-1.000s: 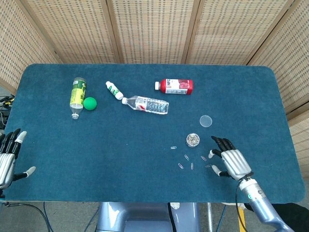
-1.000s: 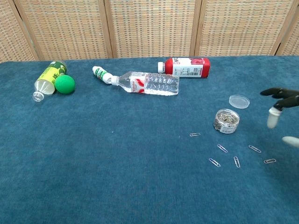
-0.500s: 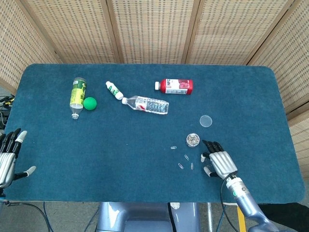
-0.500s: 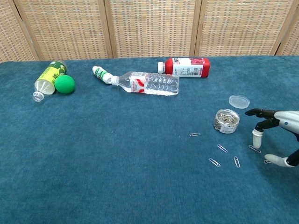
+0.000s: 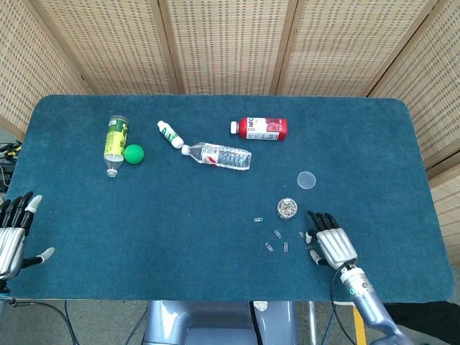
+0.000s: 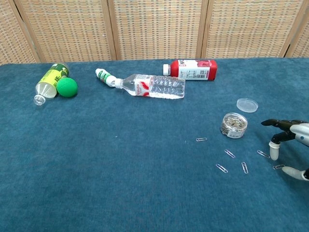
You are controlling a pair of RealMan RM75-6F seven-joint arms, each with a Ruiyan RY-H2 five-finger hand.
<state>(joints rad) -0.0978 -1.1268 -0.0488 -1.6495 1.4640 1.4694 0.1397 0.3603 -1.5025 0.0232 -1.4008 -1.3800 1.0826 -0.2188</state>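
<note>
The right hand [image 6: 289,145] is down at the table top with fingers spread, empty, among scattered paper clips [image 6: 244,167] beside the clip jar [image 6: 234,124] and lid [image 6: 247,104]; left hand [image 5: 13,233] is lying open.

A lab-style test setup: a blue-covered table [image 5: 215,215] fenced in by woven rattan screens [image 5: 223,43].

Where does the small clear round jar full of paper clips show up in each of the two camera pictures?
Head view: the small clear round jar of paper clips sits right of centre, just up-left of the right hand.
Chest view: the jar is at the right, mid-height, left of that hand.
Shared landmark: the clear round lid lying just beyond the jar.
</note>
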